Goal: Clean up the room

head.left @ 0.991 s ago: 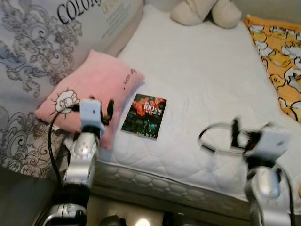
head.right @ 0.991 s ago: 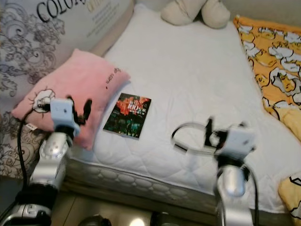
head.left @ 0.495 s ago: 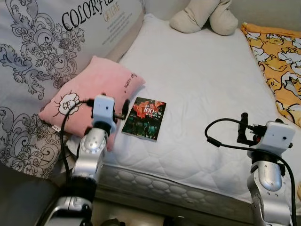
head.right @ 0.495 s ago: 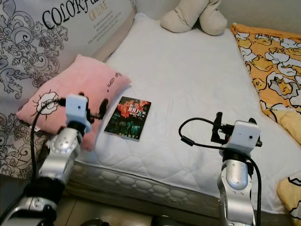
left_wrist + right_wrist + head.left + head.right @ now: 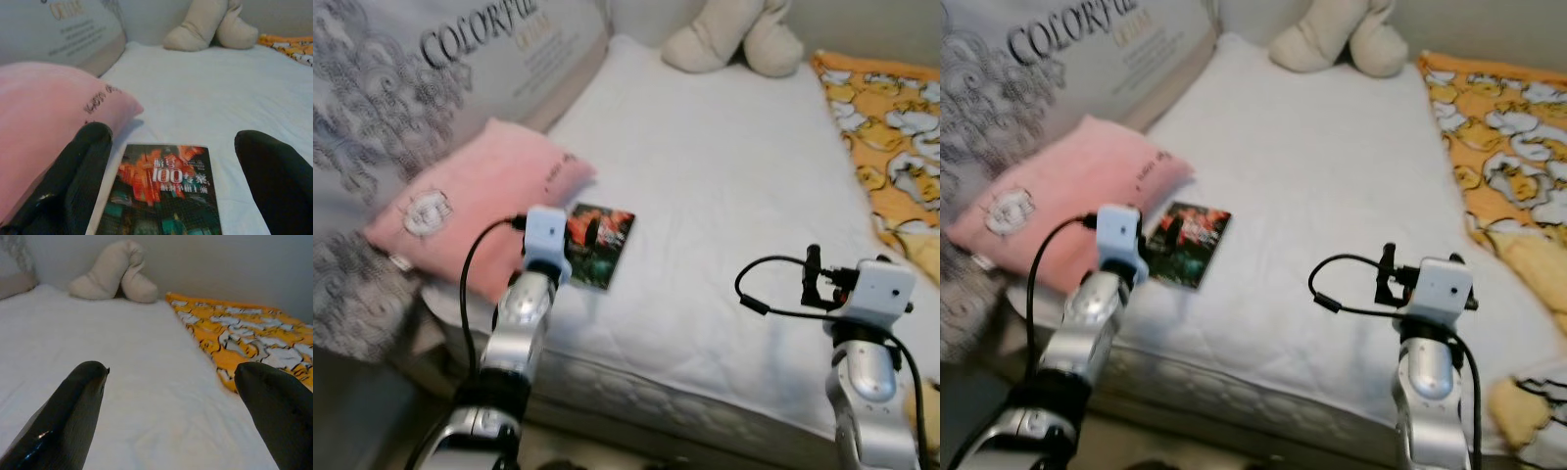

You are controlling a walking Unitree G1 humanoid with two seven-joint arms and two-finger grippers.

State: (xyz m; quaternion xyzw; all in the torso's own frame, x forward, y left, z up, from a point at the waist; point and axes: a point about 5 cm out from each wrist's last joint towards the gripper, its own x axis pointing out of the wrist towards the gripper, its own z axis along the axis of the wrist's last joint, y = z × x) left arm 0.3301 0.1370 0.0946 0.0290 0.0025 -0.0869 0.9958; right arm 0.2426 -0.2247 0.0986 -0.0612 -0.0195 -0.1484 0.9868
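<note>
A dark book (image 5: 603, 241) with a red and white cover lies flat on the white bed (image 5: 724, 186), just right of a pink pillow (image 5: 460, 211). My left gripper (image 5: 181, 161) is open and hovers low over the book's near end (image 5: 166, 191), one finger (image 5: 83, 171) on the pillow side. My right gripper (image 5: 171, 406) is open over bare sheet near the bed's front right, holding nothing; its wrist (image 5: 876, 294) stands above the mattress edge.
A beige plush toy (image 5: 734, 39) lies at the bed's far end. An orange patterned blanket (image 5: 891, 147) runs along the right side. A large grey patterned pillow (image 5: 401, 88) leans at the left. The mattress edge (image 5: 685, 401) is near me.
My left arm has reached forward and right, from over the pink pillow to over the book. The right arm has barely shifted. The camera moved a little.
</note>
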